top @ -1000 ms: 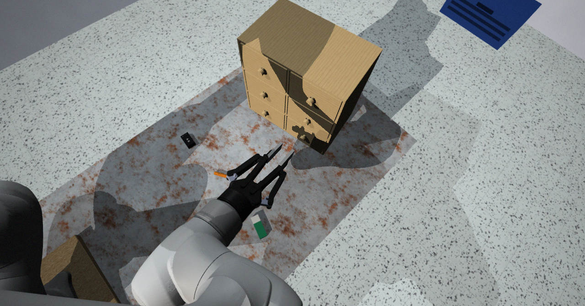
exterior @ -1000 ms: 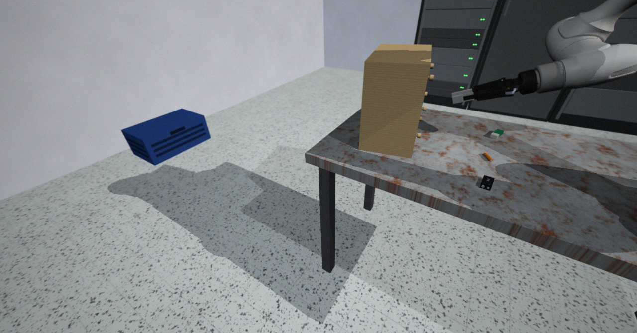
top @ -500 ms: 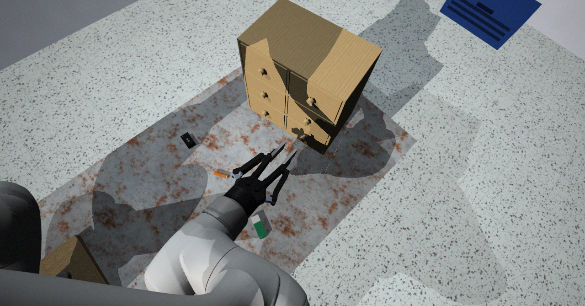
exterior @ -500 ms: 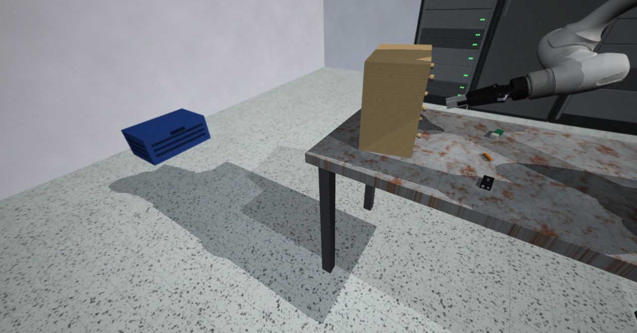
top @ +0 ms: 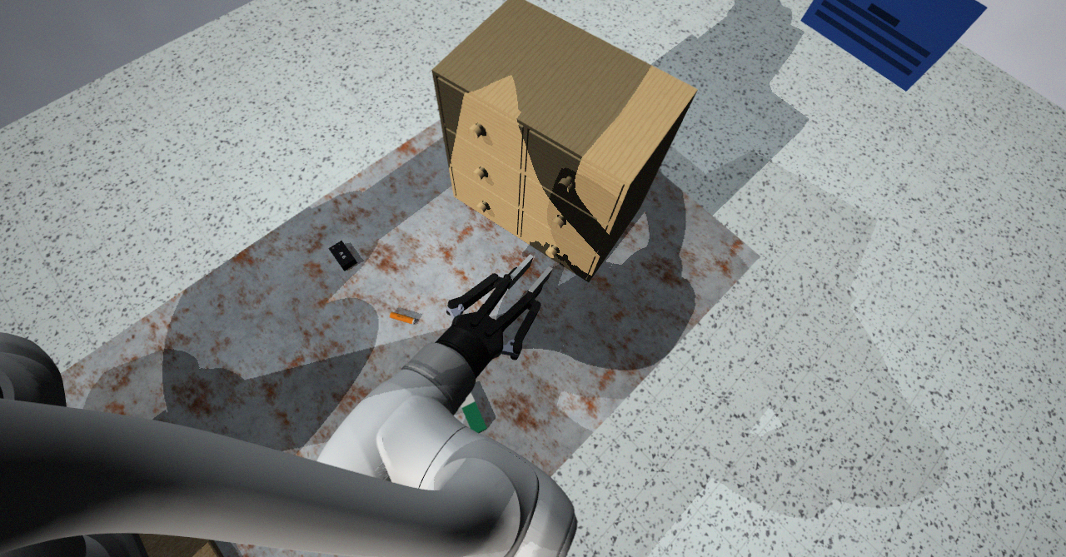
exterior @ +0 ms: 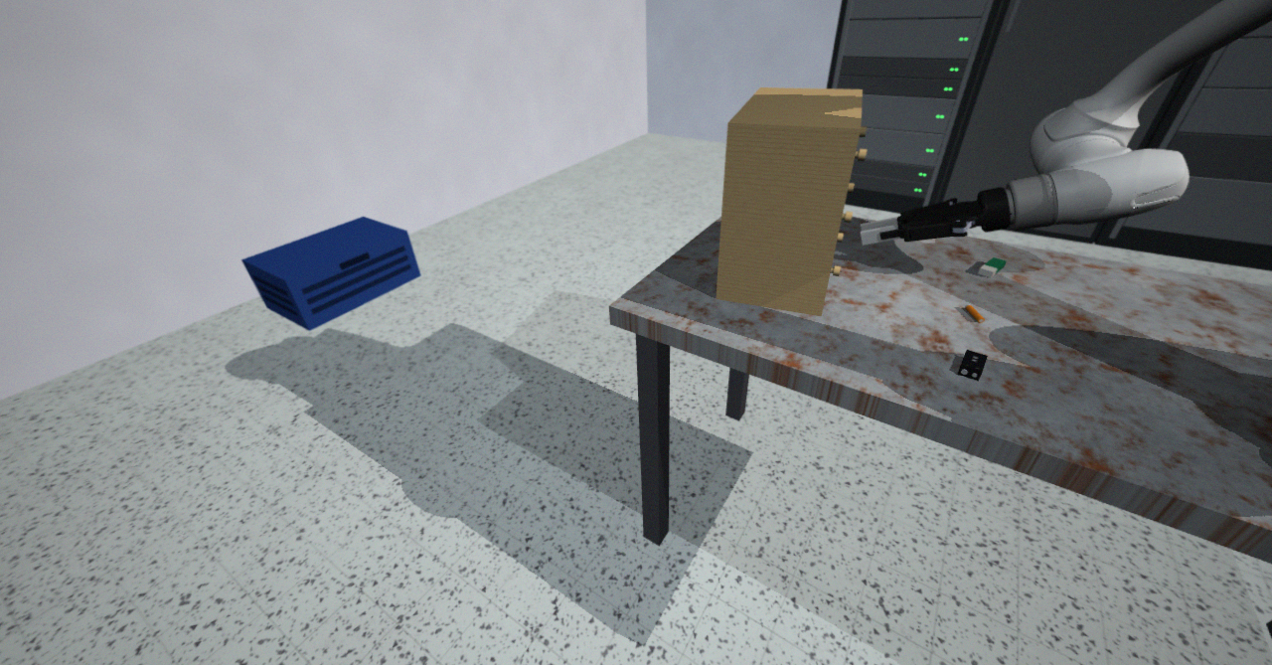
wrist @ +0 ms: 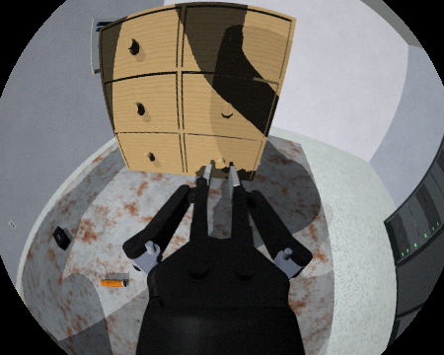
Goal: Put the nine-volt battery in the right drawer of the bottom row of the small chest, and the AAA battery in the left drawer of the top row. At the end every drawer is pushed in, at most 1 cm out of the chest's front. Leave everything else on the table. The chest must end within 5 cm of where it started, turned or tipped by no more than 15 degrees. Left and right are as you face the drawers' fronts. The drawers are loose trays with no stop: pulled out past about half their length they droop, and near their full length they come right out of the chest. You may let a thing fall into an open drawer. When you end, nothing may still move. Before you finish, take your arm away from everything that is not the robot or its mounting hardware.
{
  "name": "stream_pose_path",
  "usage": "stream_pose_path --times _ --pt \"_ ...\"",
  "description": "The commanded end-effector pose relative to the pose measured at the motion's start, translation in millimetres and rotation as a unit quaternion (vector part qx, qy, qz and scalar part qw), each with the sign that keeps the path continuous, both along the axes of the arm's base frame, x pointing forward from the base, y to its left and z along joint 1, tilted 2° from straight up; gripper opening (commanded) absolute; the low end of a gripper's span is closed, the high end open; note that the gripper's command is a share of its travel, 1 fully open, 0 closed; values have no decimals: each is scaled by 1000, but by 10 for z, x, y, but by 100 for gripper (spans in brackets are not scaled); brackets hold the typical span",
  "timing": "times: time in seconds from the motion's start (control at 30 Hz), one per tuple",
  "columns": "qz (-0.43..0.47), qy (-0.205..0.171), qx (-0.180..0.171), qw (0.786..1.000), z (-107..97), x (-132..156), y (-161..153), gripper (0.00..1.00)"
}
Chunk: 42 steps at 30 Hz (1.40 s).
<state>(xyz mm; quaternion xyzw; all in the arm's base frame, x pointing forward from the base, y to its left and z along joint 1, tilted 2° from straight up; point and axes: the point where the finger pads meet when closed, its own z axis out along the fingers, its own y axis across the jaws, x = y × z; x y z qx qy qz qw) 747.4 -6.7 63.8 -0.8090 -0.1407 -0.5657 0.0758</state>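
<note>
The wooden chest [top: 551,121] stands on the rusty table with two columns of three drawers, all pushed in. It also shows in the side view [exterior: 787,198] and the wrist view [wrist: 192,99]. My gripper [top: 535,271] is empty, its fingers narrowed to a small gap, with the tips just in front of the bottom right drawer's knob [top: 551,251]; it shows in the wrist view [wrist: 220,172] too. The black nine-volt battery [top: 342,254] lies on the table left of the chest front. The orange and grey AAA battery [top: 404,315] lies just left of my gripper.
A green and white block [top: 476,412] lies on the table under my wrist. A blue box [top: 893,17] sits on the floor beyond the table. The table's edge runs close behind and to the right of the chest.
</note>
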Motion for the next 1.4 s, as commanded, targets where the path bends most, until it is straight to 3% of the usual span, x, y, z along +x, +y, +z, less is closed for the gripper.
stream_pose_path --times 0.0,1.37 --pt "0 0 0 1000 -80 56 14 20" --pt "0 0 0 1000 -137 159 46 20"
